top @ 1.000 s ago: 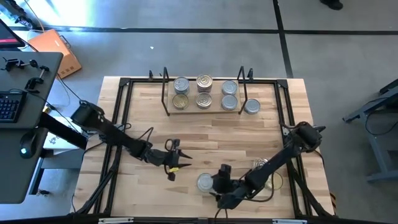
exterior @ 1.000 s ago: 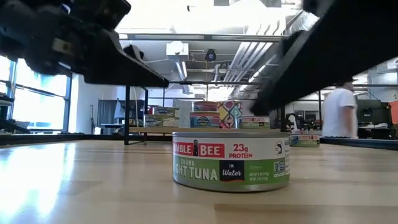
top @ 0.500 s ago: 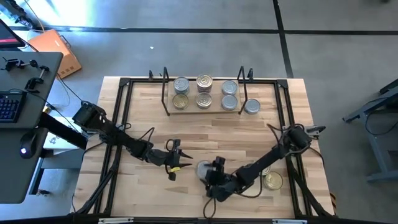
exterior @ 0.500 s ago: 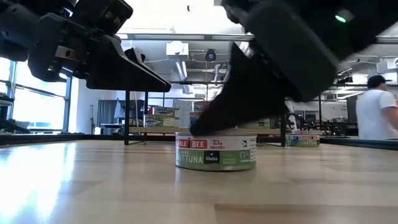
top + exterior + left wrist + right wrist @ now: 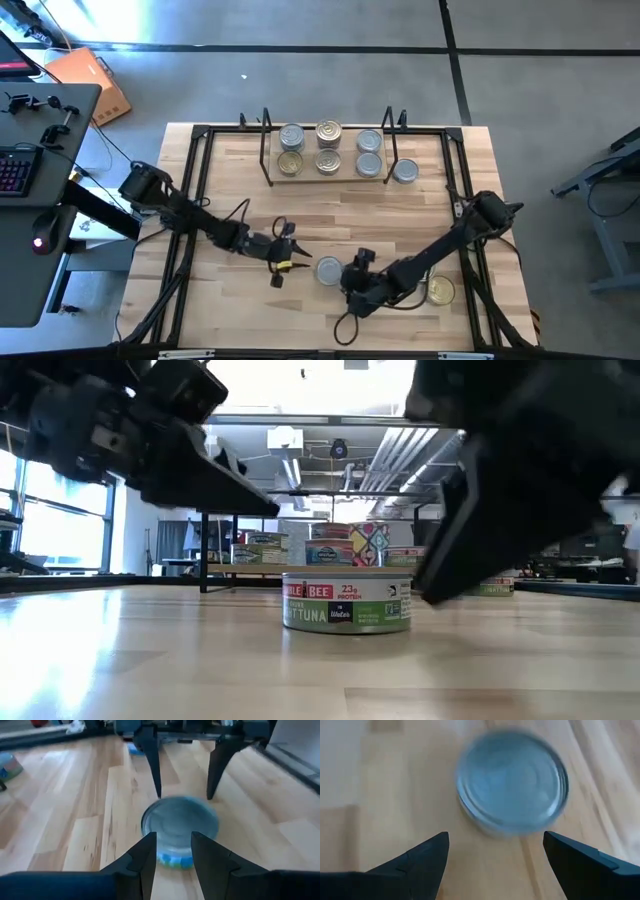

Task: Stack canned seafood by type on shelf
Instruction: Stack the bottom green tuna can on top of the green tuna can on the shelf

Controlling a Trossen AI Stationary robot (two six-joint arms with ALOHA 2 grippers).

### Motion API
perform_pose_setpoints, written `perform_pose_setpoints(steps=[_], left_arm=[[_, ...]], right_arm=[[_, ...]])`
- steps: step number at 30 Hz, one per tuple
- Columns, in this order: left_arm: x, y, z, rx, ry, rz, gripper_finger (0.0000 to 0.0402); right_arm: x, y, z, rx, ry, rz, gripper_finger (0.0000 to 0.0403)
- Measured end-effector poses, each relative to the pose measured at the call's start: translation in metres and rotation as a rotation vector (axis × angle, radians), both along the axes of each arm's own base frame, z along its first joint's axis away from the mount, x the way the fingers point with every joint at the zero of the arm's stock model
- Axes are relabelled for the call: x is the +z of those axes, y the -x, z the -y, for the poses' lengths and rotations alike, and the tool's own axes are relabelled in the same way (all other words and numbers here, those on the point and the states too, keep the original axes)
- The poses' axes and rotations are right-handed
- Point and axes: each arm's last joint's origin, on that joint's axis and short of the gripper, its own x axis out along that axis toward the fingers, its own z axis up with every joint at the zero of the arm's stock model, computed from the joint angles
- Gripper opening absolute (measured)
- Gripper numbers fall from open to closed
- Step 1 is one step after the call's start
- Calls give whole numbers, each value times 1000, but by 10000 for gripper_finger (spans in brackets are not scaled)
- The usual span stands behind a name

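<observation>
A squat tuna tin (image 5: 328,270) with a silver-grey top stands on its base on the tabletop, near the front edge; it also shows as the tin (image 5: 347,603) in the low view. My left gripper (image 5: 296,265) lies just left of it, its fingers a narrow gap apart with nothing between them (image 5: 173,842). My right gripper (image 5: 352,278) stands open just right of the tin, and its fingertips (image 5: 495,836) stop short of the tin (image 5: 512,777). The shelf (image 5: 347,150) at the far side holds several tins.
A gold-topped tin (image 5: 438,290) lies by the right arm near the front right. One silver tin (image 5: 404,172) stands on the table just right of the shelf. Black frame rails (image 5: 200,200) run along the table's edges. Bare wood lies between the shelf and the grippers.
The tuna tin has slid a short way from the near edge toward the far edge. My right gripper came over it from the right while it slid, then drew back toward the right and now stands clear of it.
</observation>
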Motion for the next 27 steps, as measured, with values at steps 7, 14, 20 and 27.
perform_pose_setpoints(steps=[7,14,20,27], left_arm=[[-20,-2,-4,7,-11,-73,113],[-40,-6,-3,19,37,-101,113],[-44,-16,1,14,53,-94,113],[-48,-27,3,-17,45,-103,113]], right_arm=[[-30,16,10,-82,-80,72,319],[-41,14,26,-51,-136,199,349],[-39,2,36,18,-82,269,362],[-40,-4,42,76,-16,275,363]])
